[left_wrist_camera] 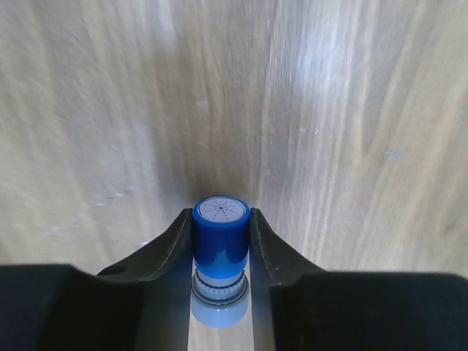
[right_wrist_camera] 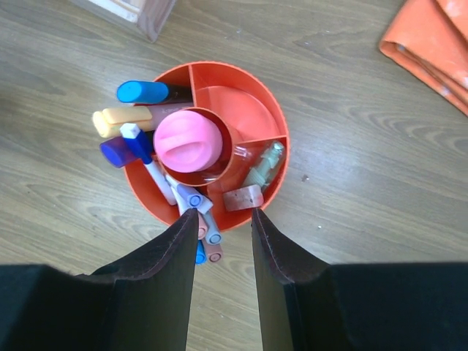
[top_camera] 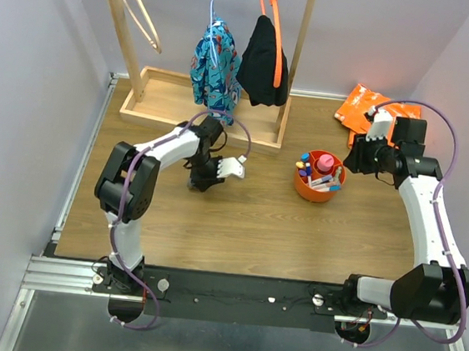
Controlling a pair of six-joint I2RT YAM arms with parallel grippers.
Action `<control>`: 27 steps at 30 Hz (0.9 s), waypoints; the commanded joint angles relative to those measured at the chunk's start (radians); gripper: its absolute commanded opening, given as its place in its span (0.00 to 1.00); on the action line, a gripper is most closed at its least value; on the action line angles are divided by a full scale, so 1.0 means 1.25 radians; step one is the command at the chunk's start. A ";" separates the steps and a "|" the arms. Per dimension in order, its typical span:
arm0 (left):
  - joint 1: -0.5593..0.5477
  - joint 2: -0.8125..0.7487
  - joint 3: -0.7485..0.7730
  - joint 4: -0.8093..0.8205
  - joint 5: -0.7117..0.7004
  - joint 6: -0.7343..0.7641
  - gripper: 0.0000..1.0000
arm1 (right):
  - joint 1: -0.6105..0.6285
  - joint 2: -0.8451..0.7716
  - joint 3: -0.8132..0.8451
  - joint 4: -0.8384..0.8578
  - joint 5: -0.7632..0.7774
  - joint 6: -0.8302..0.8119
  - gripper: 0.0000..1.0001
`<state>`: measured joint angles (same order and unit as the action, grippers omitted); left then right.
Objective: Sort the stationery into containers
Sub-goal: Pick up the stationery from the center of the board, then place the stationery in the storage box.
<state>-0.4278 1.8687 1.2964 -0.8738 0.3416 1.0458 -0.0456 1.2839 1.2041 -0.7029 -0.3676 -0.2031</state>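
A wooden clothes rack [top_camera: 152,118] stands upper centre with a blue patterned garment [top_camera: 215,64] and a black one [top_camera: 263,65] hanging from it. An orange bag [top_camera: 361,103] lies upper right on the wooden surface [top_camera: 237,234].

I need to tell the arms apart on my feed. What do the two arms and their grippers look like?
Both match: the left arm and right arm have white links between bulky black joints. A purple cable loops along each. The left gripper and right gripper have plain black fingers with flat inner faces. No markings show.
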 commanded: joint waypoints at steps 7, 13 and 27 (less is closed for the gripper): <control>-0.156 0.158 0.706 -0.505 0.362 -0.074 0.00 | -0.063 -0.065 -0.032 -0.013 0.063 0.046 0.42; -0.220 0.159 0.766 -0.273 0.430 -0.184 0.00 | -0.090 -0.070 -0.043 0.004 0.087 0.104 0.42; -0.295 0.289 0.735 0.556 0.264 -0.609 0.00 | -0.172 -0.108 -0.105 -0.001 0.058 0.145 0.42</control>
<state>-0.7898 2.1750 2.1796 -0.5415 0.7879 0.5140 -0.2432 1.1934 1.1252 -0.7029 -0.2855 -0.0547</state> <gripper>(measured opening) 0.365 0.419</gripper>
